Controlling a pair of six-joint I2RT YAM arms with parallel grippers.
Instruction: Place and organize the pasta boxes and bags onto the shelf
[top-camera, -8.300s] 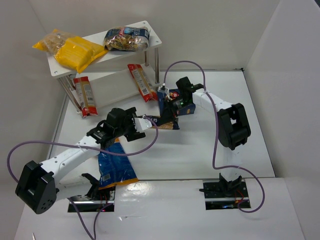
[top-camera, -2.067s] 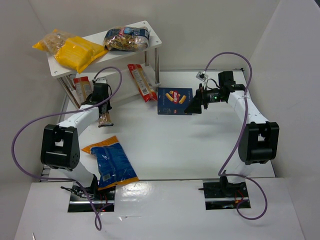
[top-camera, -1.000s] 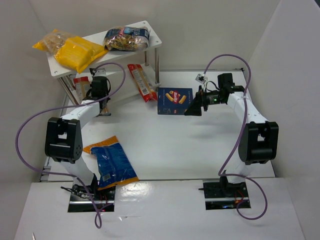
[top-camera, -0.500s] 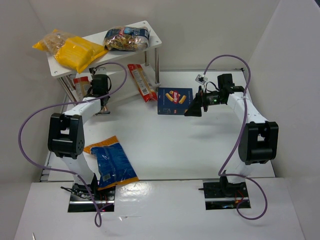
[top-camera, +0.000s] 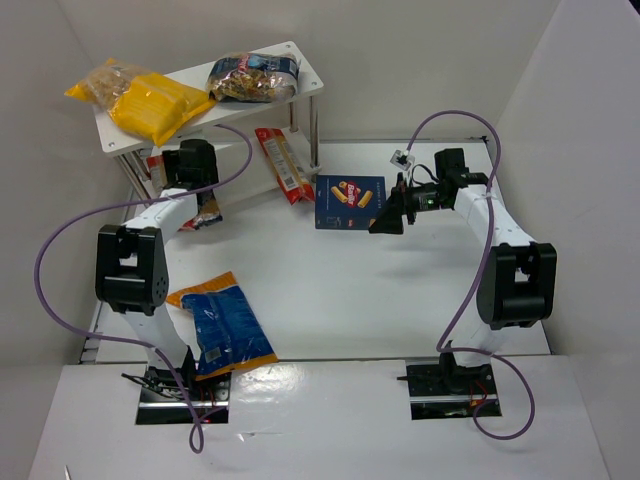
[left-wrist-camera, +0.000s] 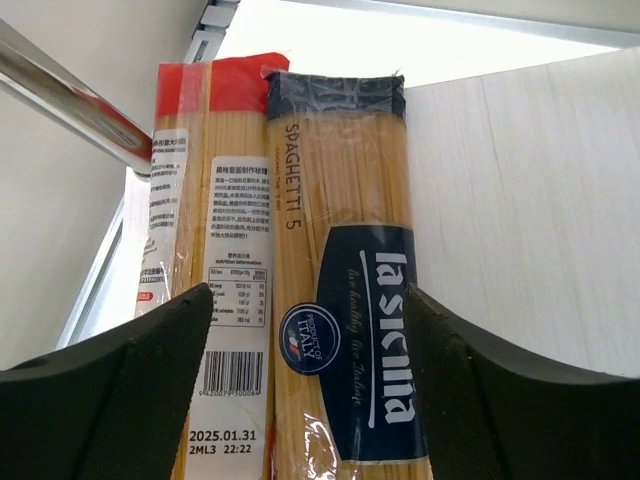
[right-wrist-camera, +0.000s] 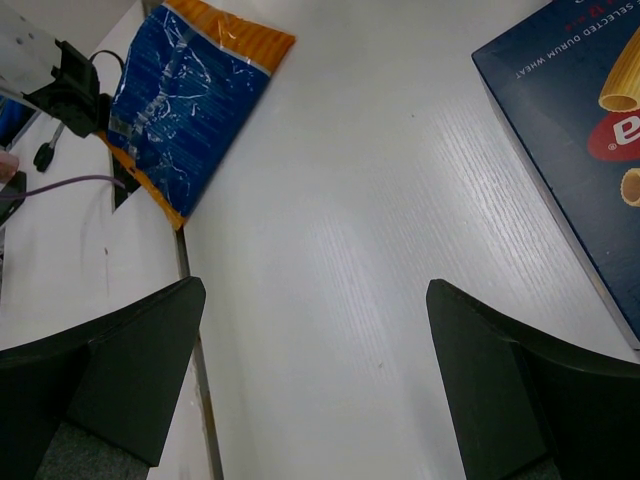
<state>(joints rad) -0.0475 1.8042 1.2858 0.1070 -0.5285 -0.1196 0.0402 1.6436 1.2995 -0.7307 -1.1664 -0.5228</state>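
On the lower board of the white shelf (left-wrist-camera: 540, 190) a golden spaghetti pack (left-wrist-camera: 340, 300) with a dark-blue label lies beside a red-and-white pack (left-wrist-camera: 205, 230). My left gripper (left-wrist-camera: 310, 400) is open, its fingers standing on either side of the spaghetti pack. From above, the left gripper (top-camera: 190, 185) sits at the shelf's left front, with the spaghetti pack's near end (top-camera: 207, 215) sticking out. The dark-blue pasta box (top-camera: 348, 202) lies flat on the table. My right gripper (top-camera: 385, 218) hovers open just right of it, holding nothing. A blue bag with an orange end (top-camera: 220, 325) lies near the left arm's base.
The top board (top-camera: 305, 80) carries yellow bags (top-camera: 150, 105) and a dark pasta bag (top-camera: 250, 78). Another red-and-white pack (top-camera: 282, 165) leans off the lower board's front. A silver shelf post (left-wrist-camera: 70, 100) is close on the left. White walls enclose the table.
My left gripper has opened and let go of the spaghetti pack, which now rests on the lower board. The right arm has moved to the right and its gripper has opened.
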